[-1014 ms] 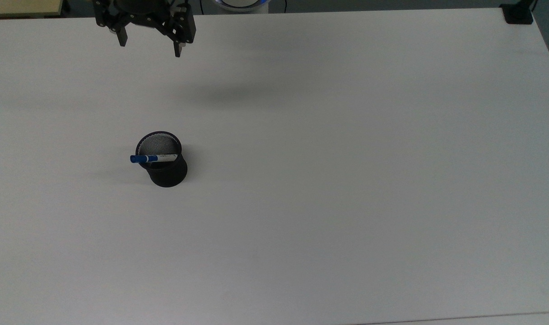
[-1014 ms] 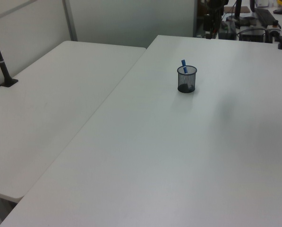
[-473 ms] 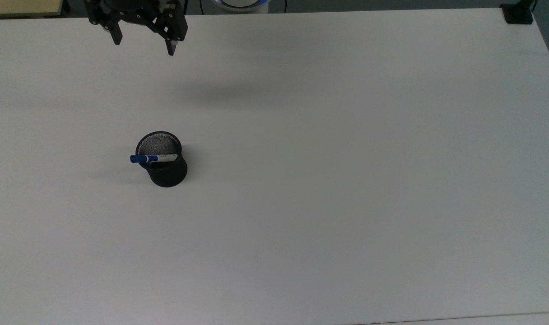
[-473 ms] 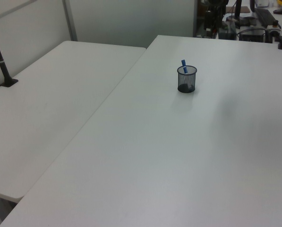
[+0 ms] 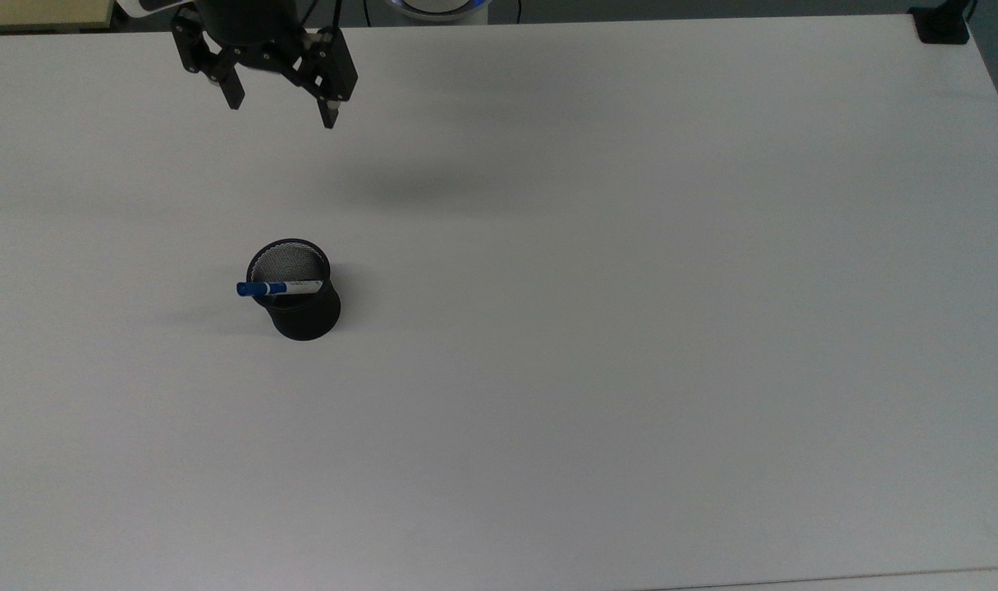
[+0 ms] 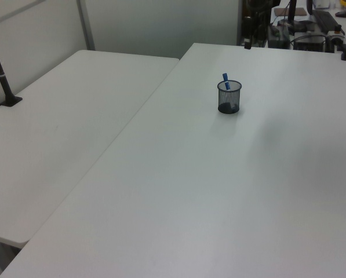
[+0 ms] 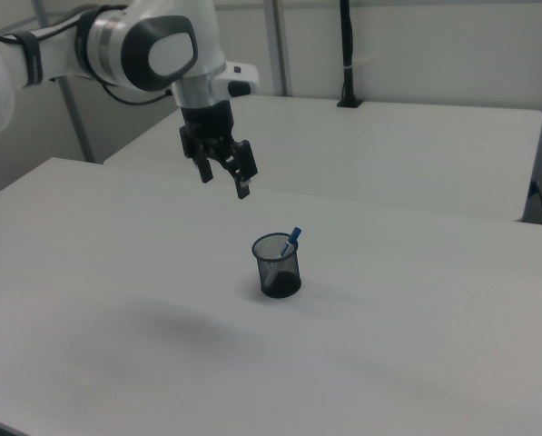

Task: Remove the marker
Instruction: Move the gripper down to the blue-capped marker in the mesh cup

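Change: since half a second ago the gripper (image 5: pixel 282 105) has dropped a little toward the top view's bottom and right, coming nearer the cup; marker and cup have not moved.
Gripper: fingers spread wide, nothing between them; it hangs in the air above the table's far-edge region in the top view, well apart from the cup.
Marker (image 5: pixel 279 288): stands slanted in the cup, leaning on the rim at the top view's left, blue cap (image 7: pixel 294 234) poking up above the rim.
Cup (image 5: pixel 302 312): black mesh, upright on the table (image 5: pixel 630 328), left of centre in the top view; the marker is the one thing seen inside.
Handling: likely light, stiff, with a smooth barrel that may slip or roll in a loose pinch.
Hold: best taken at the cap end that clears the rim, fingers either side of the barrel, then lifted along its slant.
Risk: the light cup could tip or drag along if the marker catches the rim.
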You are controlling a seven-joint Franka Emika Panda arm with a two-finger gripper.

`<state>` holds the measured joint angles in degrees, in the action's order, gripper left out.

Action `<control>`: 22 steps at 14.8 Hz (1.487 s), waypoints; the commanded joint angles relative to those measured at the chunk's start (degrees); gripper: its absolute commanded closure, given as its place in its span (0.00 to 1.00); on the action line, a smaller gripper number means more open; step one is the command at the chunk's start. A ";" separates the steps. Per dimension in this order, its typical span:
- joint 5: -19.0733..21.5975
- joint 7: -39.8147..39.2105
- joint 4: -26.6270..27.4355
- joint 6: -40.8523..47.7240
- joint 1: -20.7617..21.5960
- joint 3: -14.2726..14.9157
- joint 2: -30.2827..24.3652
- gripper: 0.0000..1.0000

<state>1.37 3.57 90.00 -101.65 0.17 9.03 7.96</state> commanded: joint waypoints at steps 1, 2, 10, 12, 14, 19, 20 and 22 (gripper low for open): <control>0.92 4.42 0.09 -7.93 -0.35 0.28 4.08 0.00; 0.83 4.51 0.18 -9.43 -0.96 0.20 4.61 0.00; 1.00 1.35 0.00 -19.54 -2.72 0.20 9.62 0.41; 1.09 1.35 0.00 -19.99 -2.81 0.19 10.15 0.41; 1.18 1.44 0.00 -20.51 -3.16 0.19 10.76 0.47; 1.36 2.23 -0.26 -25.43 -3.42 0.11 14.71 0.47; 1.36 2.23 -0.26 -25.96 -3.42 0.19 14.98 0.47; 1.27 2.23 -0.26 -26.58 -3.34 0.11 15.77 0.47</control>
<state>1.43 6.31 90.17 -126.70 -3.20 9.16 22.58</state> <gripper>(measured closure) 0.467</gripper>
